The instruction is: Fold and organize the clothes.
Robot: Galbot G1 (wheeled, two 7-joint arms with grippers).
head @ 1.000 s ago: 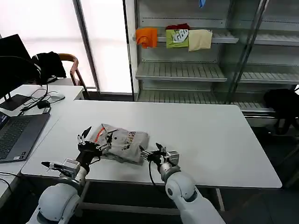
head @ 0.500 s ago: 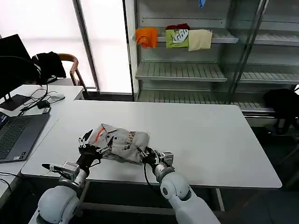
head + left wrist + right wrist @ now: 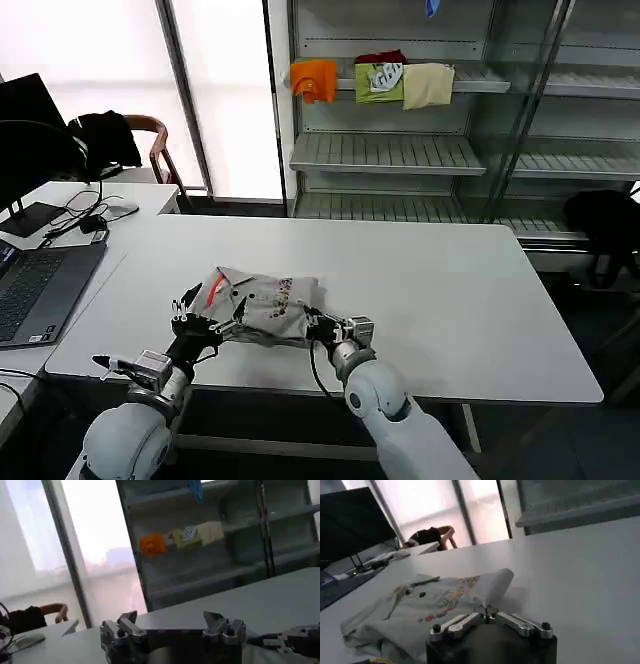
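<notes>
Your right end effector [image 3: 318,324] pinches the shirt [image 3: 262,308] near the bench [image 3: 450,290] front; left end effector [image 3: 198,322] sits open. Pull unevenly and the folded bundle may unravel.

left gripper [image 3: 205,318] spread, right gripper [image 3: 322,325] closed

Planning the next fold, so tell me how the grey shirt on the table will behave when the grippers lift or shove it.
The grey shirt lies crumpled in soft folds, so it will probably droop and unfold where unsupported. It looks thin and light; pushed, it likely bunches rather than slides whole. The right gripper seems pinched on one edge, so only that corner would lift.
</notes>
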